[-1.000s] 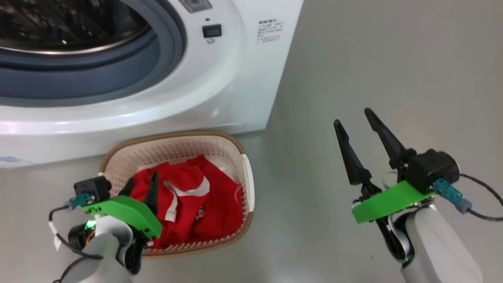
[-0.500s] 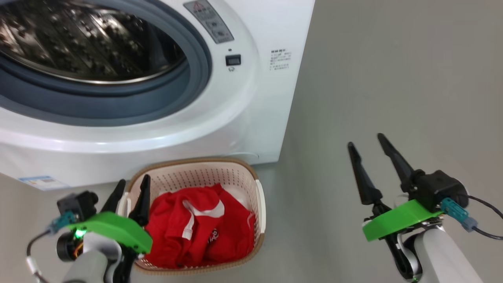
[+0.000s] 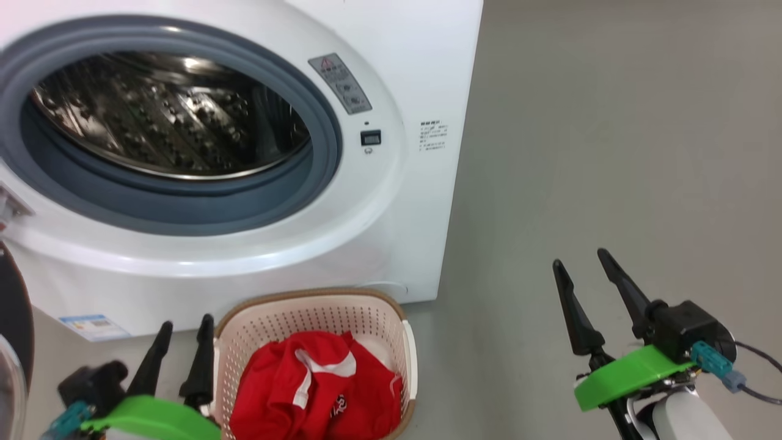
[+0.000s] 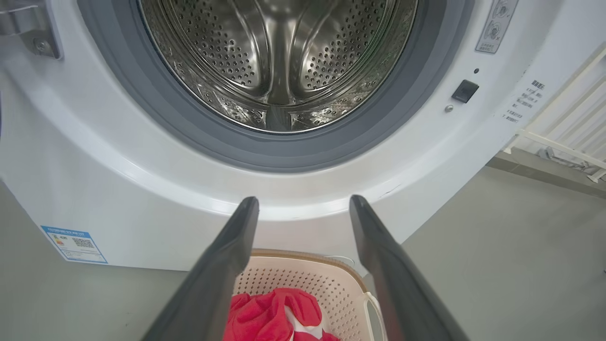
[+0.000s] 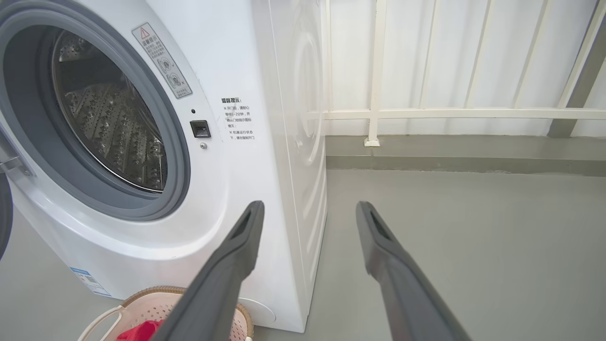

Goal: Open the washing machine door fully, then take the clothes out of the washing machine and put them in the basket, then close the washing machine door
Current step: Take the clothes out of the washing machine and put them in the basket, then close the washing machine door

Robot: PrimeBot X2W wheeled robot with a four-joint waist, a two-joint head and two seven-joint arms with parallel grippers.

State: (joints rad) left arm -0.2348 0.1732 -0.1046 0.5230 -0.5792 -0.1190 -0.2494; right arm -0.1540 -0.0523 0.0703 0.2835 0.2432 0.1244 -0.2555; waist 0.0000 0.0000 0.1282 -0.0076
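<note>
Red clothes (image 3: 317, 391) sit in the basket (image 3: 305, 297), drum (image 4: 279, 57) bare: door time
Left gripper (image 3: 187, 322) and right gripper (image 3: 580, 258) hang empty, jaws spread wide; the washing machine door (image 3: 13, 311) stands swung out at far left, so a steady left-arm push on its black rim looks best, right until it latches

Left hand (image 3: 186, 327) has backed off the clothes (image 3: 287, 397), now just outside the basket (image 3: 287, 321). Head camera tilted up too.
</note>
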